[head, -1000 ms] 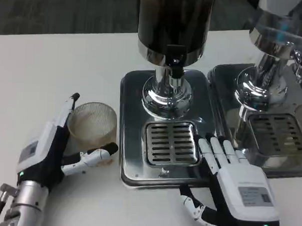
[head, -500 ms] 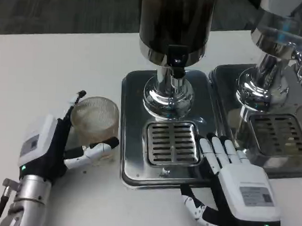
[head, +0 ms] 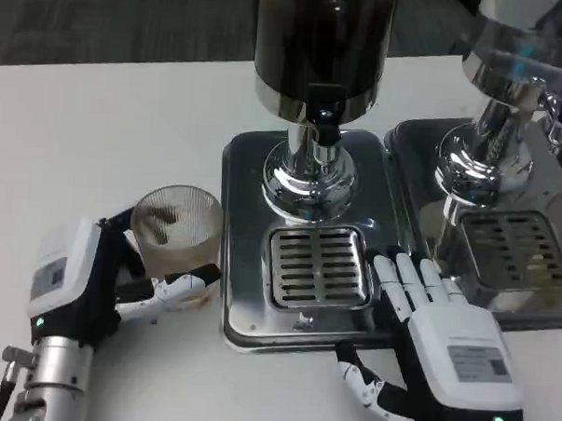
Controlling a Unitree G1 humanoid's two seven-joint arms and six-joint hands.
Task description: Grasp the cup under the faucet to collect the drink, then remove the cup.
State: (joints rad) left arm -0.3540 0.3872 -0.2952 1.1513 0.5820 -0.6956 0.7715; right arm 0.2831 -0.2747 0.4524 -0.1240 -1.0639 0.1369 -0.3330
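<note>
The clear ribbed cup (head: 176, 226) is gripped by the left hand (head: 101, 282), fingers wrapped round its sides, and stands upright on the white worktop (head: 98, 137) just left of the steel drip tray (head: 318, 266), not under the faucet (head: 324, 119). The right hand (head: 438, 348) is laid flat on the tray's near right corner, fingers extended and holding nothing.

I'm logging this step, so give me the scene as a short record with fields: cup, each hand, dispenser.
cup: clear ribbed cup, on the table left of the drip tray, not under the faucet
left hand: left hand wraps the cup
right hand: right hand lies flat by the tray's right edge, holds nothing
dispenser: faucet above grated drip tray
</note>
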